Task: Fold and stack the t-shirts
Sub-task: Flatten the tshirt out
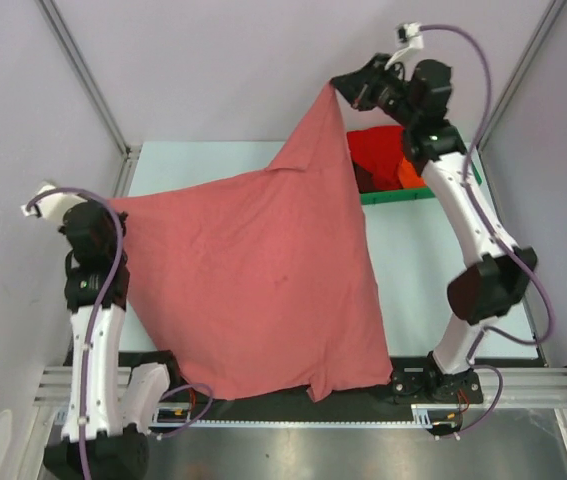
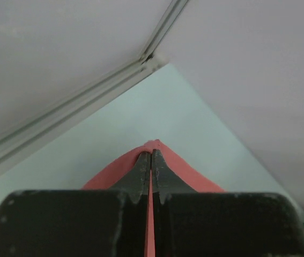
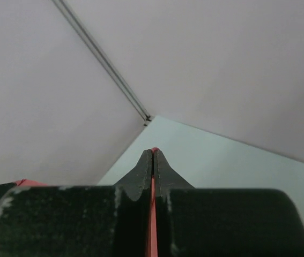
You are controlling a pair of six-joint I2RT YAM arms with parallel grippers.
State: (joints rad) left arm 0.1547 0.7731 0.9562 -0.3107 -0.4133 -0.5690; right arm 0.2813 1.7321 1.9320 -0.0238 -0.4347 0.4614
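Observation:
The large salmon t-shirt point(image 1: 263, 280) hangs stretched in the air between both arms, its lower edge reaching the table's near edge. My left gripper point(image 1: 113, 212) is shut on its left corner; the cloth point(image 2: 178, 166) shows pinched around the fingertips in the left wrist view. My right gripper point(image 1: 338, 90) is shut on its far top corner, held high at the back; a thin strip of cloth point(image 3: 153, 225) shows between the fingers. The bright red t-shirt point(image 1: 375, 152) and an orange t-shirt point(image 1: 410, 178) lie in the green tray point(image 1: 403, 196), partly hidden.
The green tray stands at the back right, behind the lifted shirt and under the right arm. Pale walls with metal frame posts point(image 1: 83, 75) close in the table point(image 1: 213, 160) on the left, back and right.

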